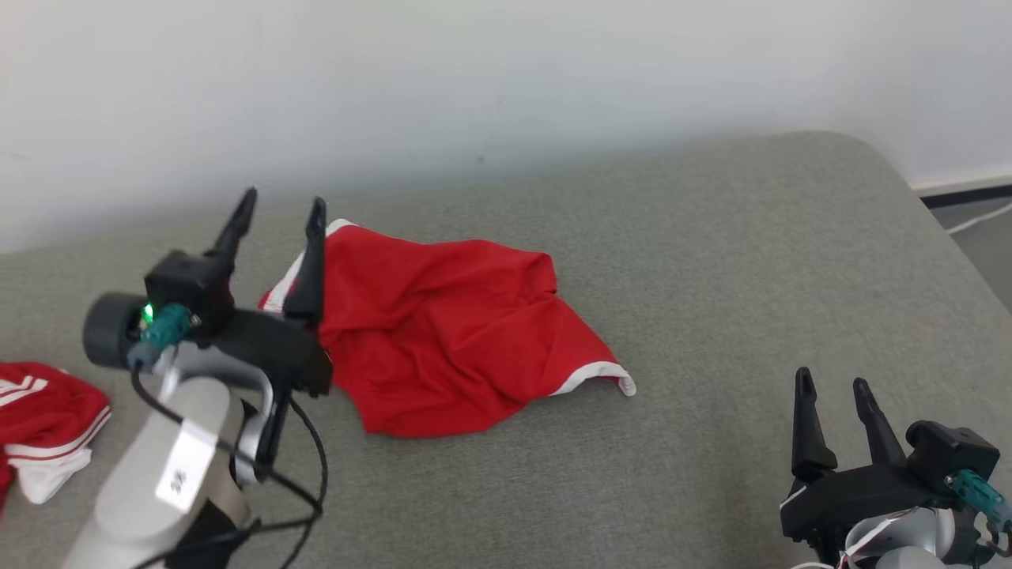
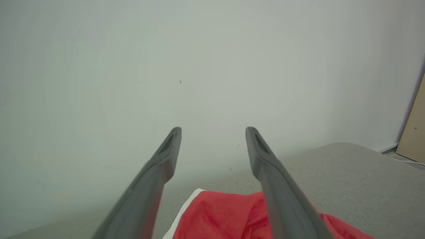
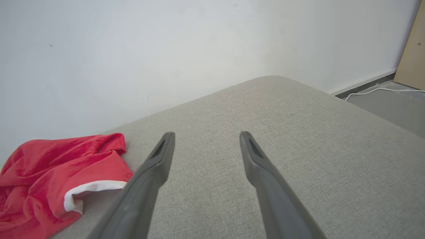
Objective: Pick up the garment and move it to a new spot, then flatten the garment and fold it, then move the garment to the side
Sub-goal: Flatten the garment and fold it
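The garment [image 1: 447, 328] is red with white trim and lies crumpled on the grey cushioned surface [image 1: 711, 261], left of centre. My left gripper [image 1: 281, 207] hovers open over the garment's left edge, nothing between its fingers. The left wrist view has the garment [image 2: 225, 215] below the spread fingers, with the left gripper [image 2: 213, 131] pointing at the wall. My right gripper [image 1: 832, 382] stands open at the lower right, well clear of the cloth. In the right wrist view the garment [image 3: 56, 176] lies far left of the open right gripper [image 3: 206, 134].
A second red and white piece of clothing [image 1: 43, 423] lies at the left edge. A white wall [image 1: 474, 79] runs behind the surface. The surface's rounded right corner drops to a floor with a white cable [image 3: 375, 90] and a wooden panel [image 3: 413, 56].
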